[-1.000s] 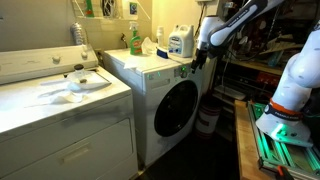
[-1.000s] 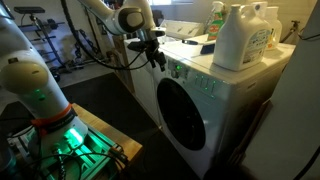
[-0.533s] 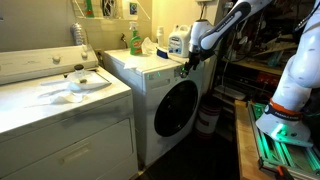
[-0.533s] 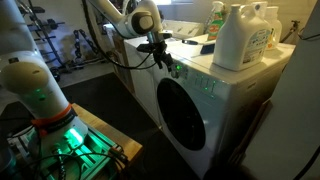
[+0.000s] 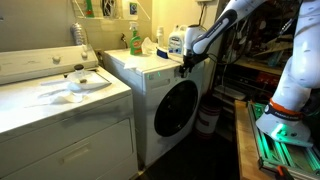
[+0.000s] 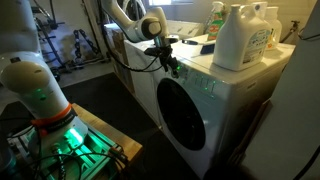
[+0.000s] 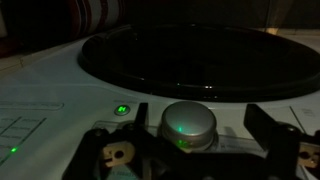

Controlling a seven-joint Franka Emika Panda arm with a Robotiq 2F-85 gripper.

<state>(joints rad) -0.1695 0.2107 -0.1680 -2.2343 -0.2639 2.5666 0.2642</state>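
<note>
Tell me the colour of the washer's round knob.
Silvery grey knob, clearest in the wrist view.

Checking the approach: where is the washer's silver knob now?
In the wrist view, the silver knob sits between the gripper's open fingers, right of a green light, near the round door.

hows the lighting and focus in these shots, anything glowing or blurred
Wrist view: dim and grainy, the washer dial catches a soft highlight, a green indicator light blooms, the door glass is nearly black. In both exterior views: soft and low-resolution, green glow at the robot base; in an exterior view the near detergent jug looks soft.
</note>
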